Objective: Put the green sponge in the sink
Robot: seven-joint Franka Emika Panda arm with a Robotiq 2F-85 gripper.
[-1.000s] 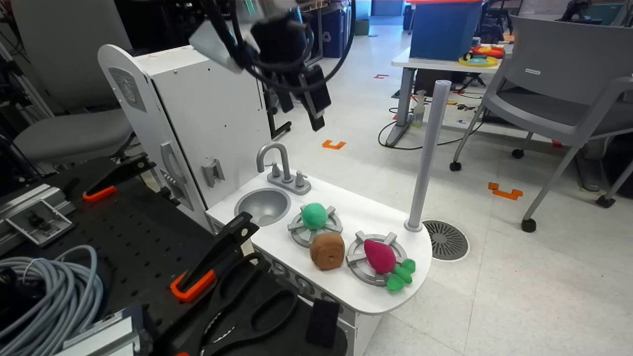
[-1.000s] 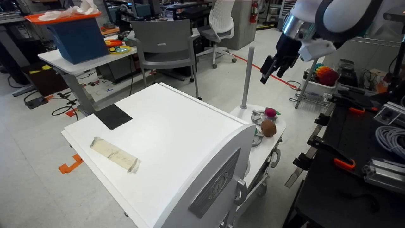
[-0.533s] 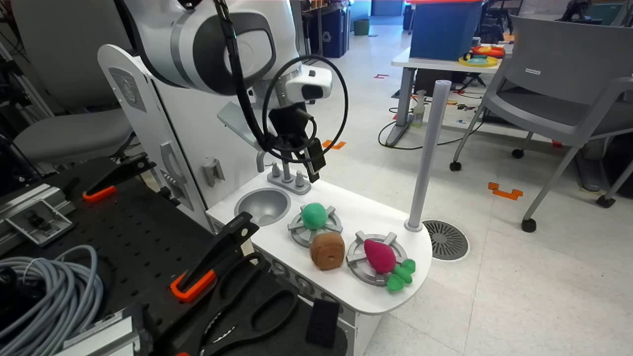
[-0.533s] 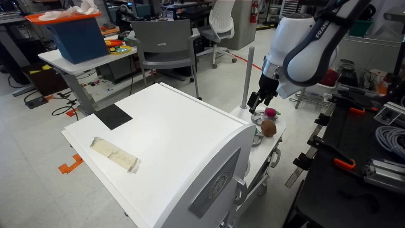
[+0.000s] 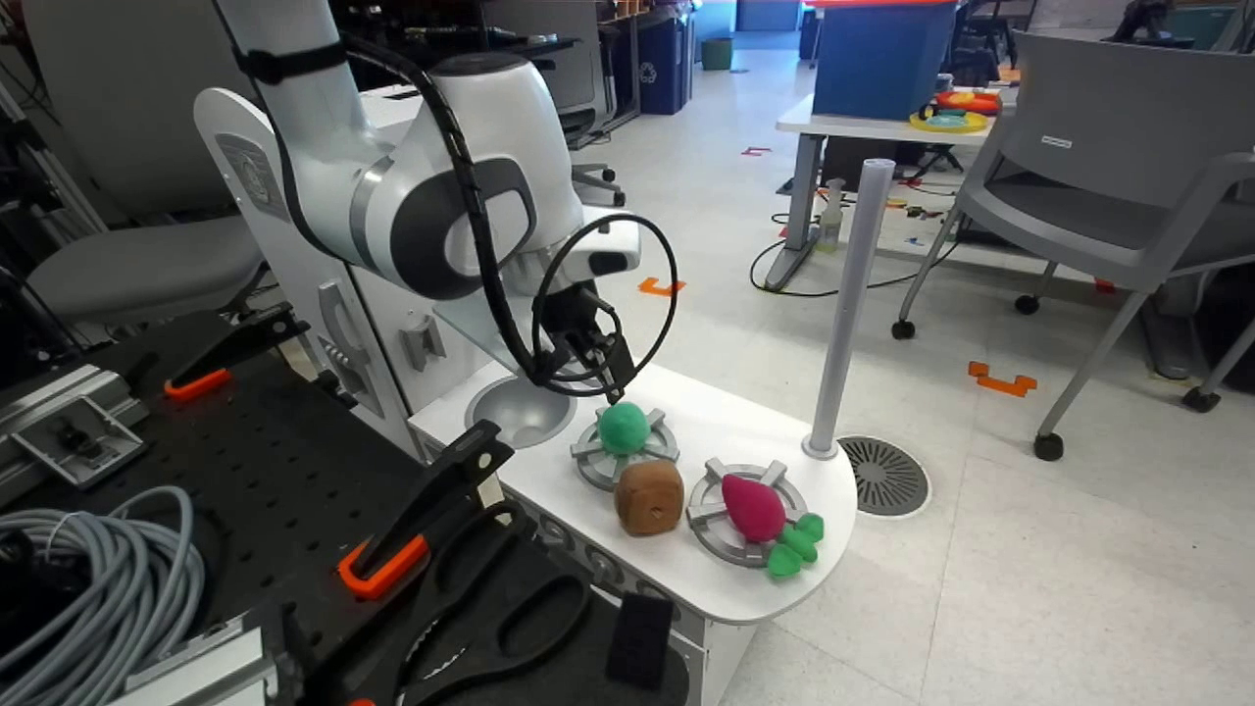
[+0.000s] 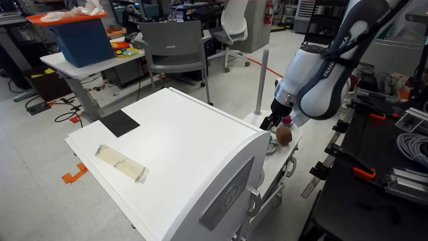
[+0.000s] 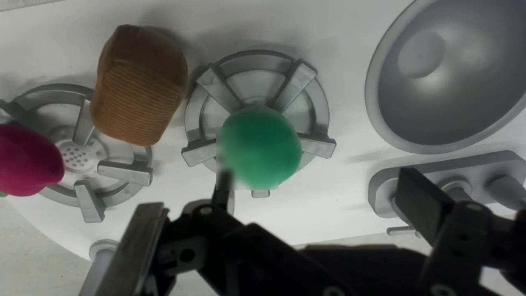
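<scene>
Close to the burner (image 7: 296, 84), the end effector (image 7: 280, 191) stands with its fingers (image 7: 421, 203) spread wide, holding nothing. On the burner sits the green sponge (image 7: 263, 148), likely light and soft: a gentle squeeze across its round middle, clear of the burner itself, should keep it from slipping out. Beside the burner are the sink (image 7: 415, 111) and, roughly opposite, a brown toy (image 7: 139, 86).

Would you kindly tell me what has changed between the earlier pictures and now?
The white robot arm has lowered its open, black two-fingered hand toward the round green sponge; nothing was gripped or released. The sponge, the brown rounded toy and the leafy magenta toy vegetable stayed put.
</scene>
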